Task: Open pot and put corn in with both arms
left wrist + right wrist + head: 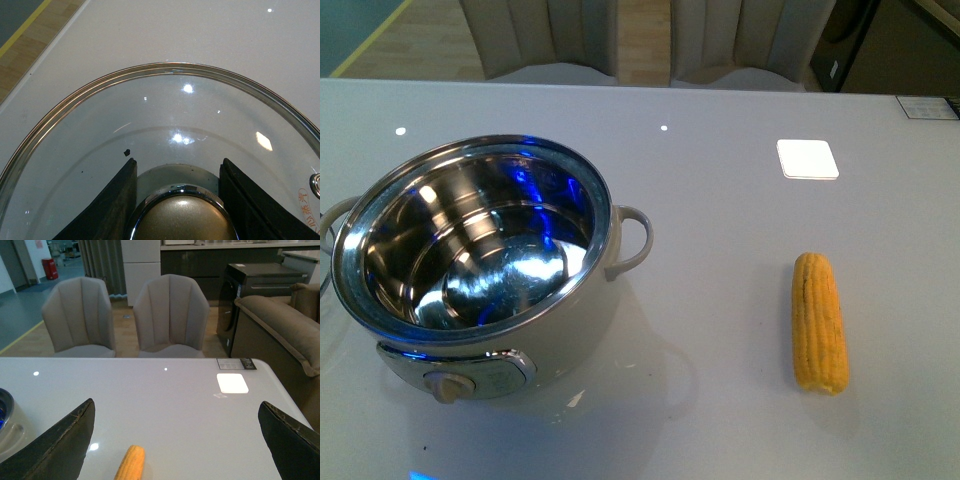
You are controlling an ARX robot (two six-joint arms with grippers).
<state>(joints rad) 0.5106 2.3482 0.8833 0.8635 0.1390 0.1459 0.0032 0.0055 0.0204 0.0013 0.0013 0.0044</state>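
The left gripper (178,165) is clamped on the gold knob (185,217) of the glass lid (165,105), and the frame cuts off both knob and lid. The right gripper (176,405) is spread wide, with only the tip of the corn (819,322) showing between its fingers. The corn lies on the table (720,200), well right of the uncovered pot (575,335), whose left handle is cropped. Chairs (80,315) stand beyond.

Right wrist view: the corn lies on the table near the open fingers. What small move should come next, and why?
Probably lower the right gripper onto the husked yellow-orange corn cob and close. Its jaws are wide open and empty, the cream-white pot with steel bowl stands uncovered, and the left gripper holds the clear glass lid by its knob.
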